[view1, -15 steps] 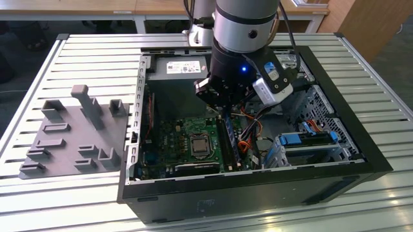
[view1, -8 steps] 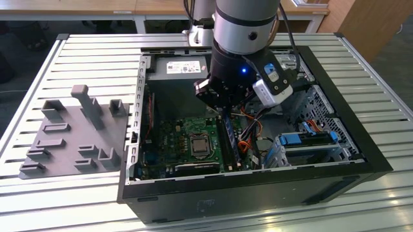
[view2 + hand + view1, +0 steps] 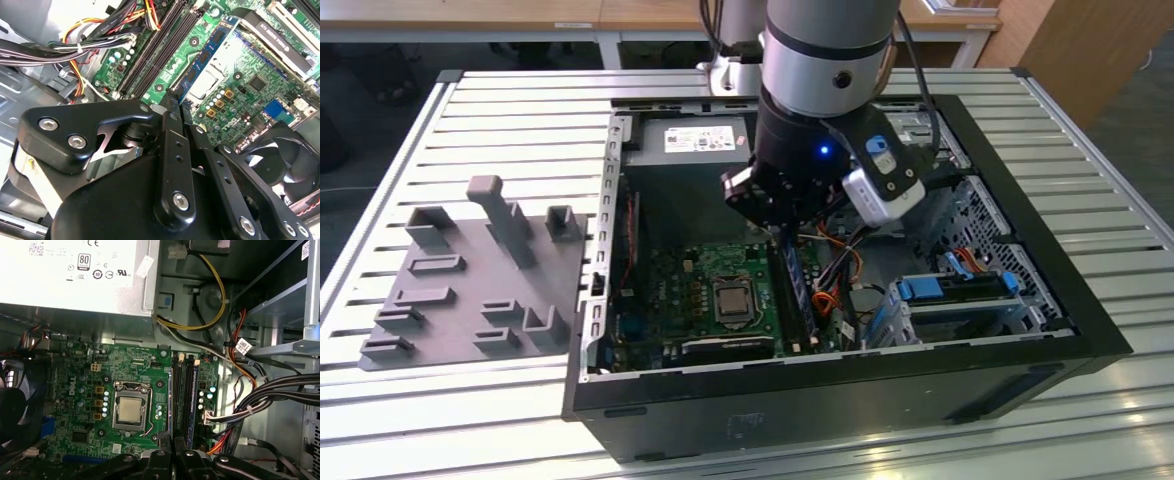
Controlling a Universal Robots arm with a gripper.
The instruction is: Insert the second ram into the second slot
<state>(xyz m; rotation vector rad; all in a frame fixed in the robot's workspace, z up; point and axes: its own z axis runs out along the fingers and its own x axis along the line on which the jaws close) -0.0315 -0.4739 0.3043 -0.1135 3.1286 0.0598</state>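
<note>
**One stick above the slot row, gripper right on top of it**

Looks like the seating step to me. The second ram (image 3: 205, 57) is held on edge above the slot bank (image 3: 184, 395), on the side next to the CPU socket (image 3: 130, 412), running toward the case's front wall in the exterior view. The gripper (image 3: 173, 100) has its jaws drawn narrow, tips at the stick's far end. They pinch it.

My guess is the move here needs straight-down pressure, kept in line with the slot, or the stick will tilt.

Tight spots: the cable bundle (image 3: 75, 47) beside the slots, and the fan (image 3: 285, 160) on the far side of the socket. The power supply (image 3: 75, 270) sits at the case's back edge, well apart.
</note>
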